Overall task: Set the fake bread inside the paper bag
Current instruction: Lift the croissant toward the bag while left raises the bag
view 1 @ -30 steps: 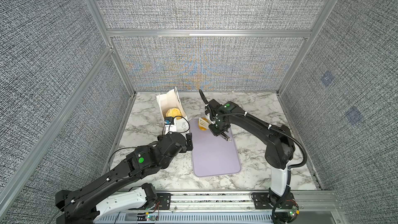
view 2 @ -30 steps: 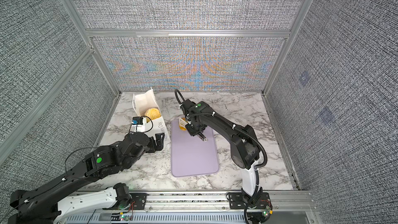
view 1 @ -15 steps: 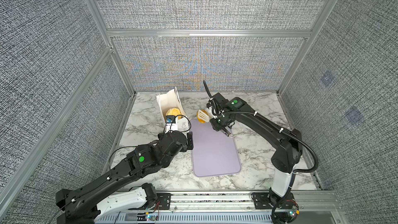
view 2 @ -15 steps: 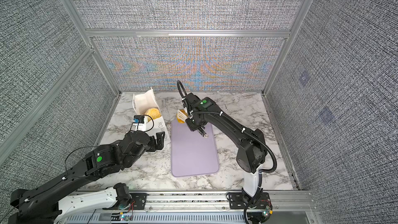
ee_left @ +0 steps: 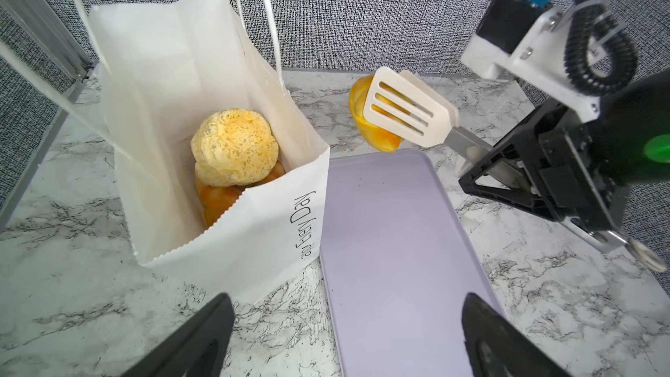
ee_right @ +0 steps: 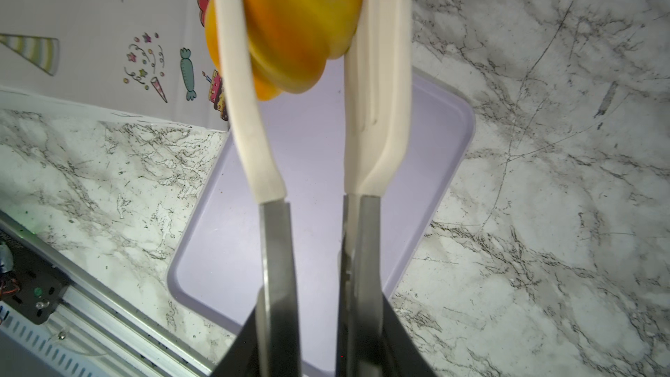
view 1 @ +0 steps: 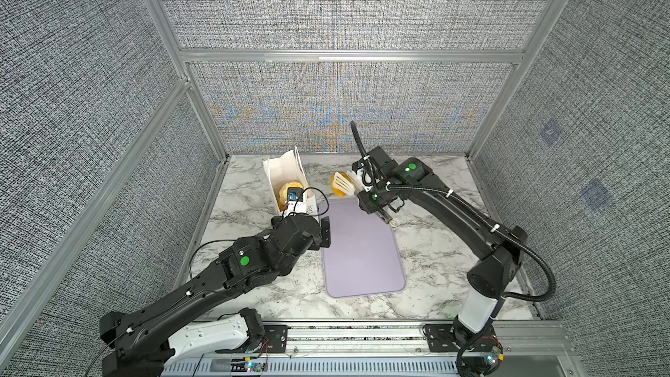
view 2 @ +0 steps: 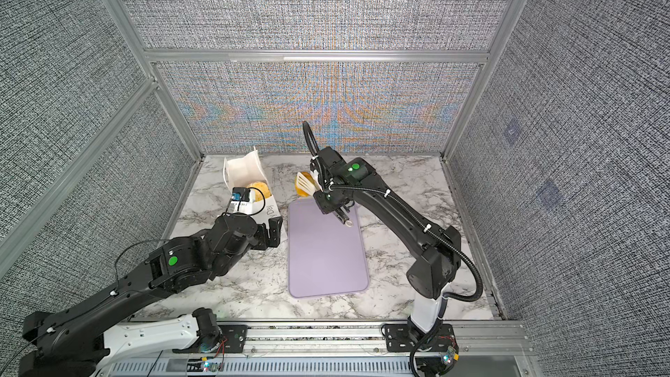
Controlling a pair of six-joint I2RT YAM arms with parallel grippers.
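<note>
We find the left gripper at the tray's near left corner. Its fingers are spread to their widest and hold nothing; one is over the table, the other over the tray.

The bag stands upright and open-mouthed just beside the tray's left edge, toward its far end. We cannot tell whether the two touch. Inside the bag a pale bun lies on top of an orange piece; anything deeper is hidden.

At the tray's far edge, white slotted tongs pinch a striped golden pastry between their blades. It appears lifted off the surface and is outside the bag, to the bag's right.

Over the tray's far right corner, the right gripper is clamped on the tongs' steel handles and squeezes them partly together. It touches the tongs only, not the pastry.
</note>
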